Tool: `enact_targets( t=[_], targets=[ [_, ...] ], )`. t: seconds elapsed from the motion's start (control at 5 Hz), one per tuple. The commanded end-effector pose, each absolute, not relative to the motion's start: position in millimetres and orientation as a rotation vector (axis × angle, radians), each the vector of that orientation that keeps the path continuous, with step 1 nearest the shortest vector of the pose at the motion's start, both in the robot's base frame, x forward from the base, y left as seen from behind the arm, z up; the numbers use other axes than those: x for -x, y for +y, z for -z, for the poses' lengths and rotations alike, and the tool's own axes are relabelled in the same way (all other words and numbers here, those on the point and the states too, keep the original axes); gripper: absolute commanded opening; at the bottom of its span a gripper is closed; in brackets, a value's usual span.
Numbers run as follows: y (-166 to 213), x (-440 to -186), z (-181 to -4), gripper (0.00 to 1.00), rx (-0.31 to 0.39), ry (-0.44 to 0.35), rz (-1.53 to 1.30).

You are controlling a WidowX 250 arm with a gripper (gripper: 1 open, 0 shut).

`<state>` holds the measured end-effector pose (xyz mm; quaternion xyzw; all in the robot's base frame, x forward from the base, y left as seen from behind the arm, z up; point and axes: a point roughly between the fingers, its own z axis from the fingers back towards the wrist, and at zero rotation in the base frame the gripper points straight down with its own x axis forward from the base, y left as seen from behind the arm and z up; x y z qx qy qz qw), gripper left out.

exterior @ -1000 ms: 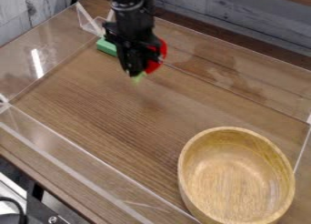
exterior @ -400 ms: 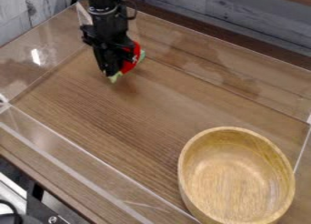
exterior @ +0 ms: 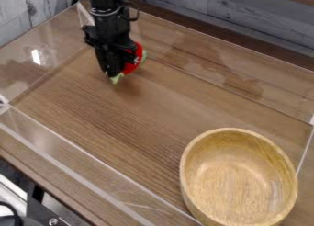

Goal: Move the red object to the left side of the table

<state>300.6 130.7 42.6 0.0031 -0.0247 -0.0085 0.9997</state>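
Here's the tool, black and pointing straight down, low over the far left part of the desk. Its fingers are drawn together and clamped on the red object, and you can see that glossy red toy fruit bulging out on the right side of the fingers, with its light green stem end poking out below, right at the fingertips. The green tip sits very close to the wood; whether it actually touches the surface I cannot tell from this angle.

Above the tool, the dark arm rises straight up and out of the top edge of the view, hiding whatever lies directly behind it.

Moving outward: the desk is brown wood grain, with bare boards stretching away from the tool toward the centre and the near edge. Low clear acrylic walls ring it, and the left wall runs just beside the tool's spot, catching bright reflections. The near wall crosses the bottom left of the view.

Far across, in the near right corner, sits the round light wooden bowl, upright, nothing visible inside it, well apart from the tool and the red object. Its rim runs close to the right-hand wall.

So the red object is held in the tool's grip over the left side of the desk, the bowl diagonally opposite.
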Motion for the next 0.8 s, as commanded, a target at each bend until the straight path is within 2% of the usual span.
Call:
enact_targets(
  t=[0.0,0.6],
  targets=[
    [127.6,-304.9,-49.9,0.00,-0.022,-0.072,0.042],
    [111.0,-303.6,-51.0,0.00,-0.003,-0.056,0.077]
  ],
)
